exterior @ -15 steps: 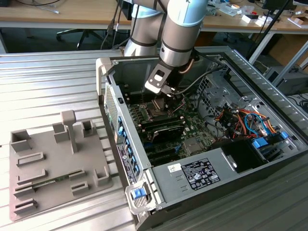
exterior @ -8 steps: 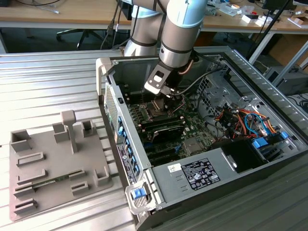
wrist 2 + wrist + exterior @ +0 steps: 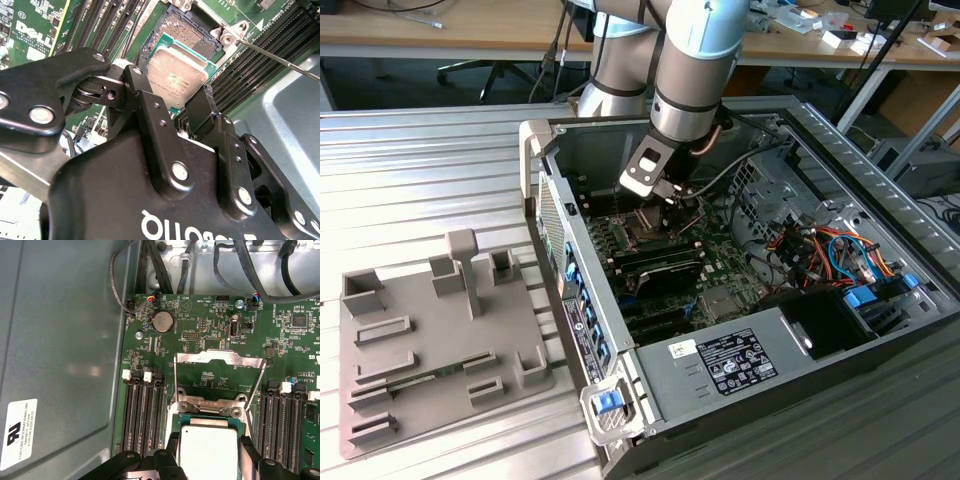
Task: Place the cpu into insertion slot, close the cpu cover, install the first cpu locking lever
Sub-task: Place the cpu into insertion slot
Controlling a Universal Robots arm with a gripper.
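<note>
Robot end effector (image 3: 170, 86) clenched on one cpu (image 3: 177, 70), a black finger (image 3: 137, 80) pressed to each of two opposite edges. This hold leaves the silvery top facing up and the underside free to meet the slot (image 3: 192, 32). In the second wrist view the slot's pin field lies bare beyond the chip's far edge, which suggests the cpu hangs just over the slot, not yet seated.

Beyond the chip, the one cover (image 3: 220, 359) stands swung up on its hinge at the slot's far edge, which keeps the way down open. One thin lever (image 3: 280, 57) juts off past a slot corner, unlatched.

Two banks of memory slots (image 3: 145, 415) flank the slot on the green board (image 3: 200, 315), and one coin battery (image 3: 161, 321) sits nearer the board's far edge.

In the exterior view, the one arm reaches down into the open case (image 3: 552, 200), which lies on its side on the ribbed metal surface (image 3: 420, 170).
</note>
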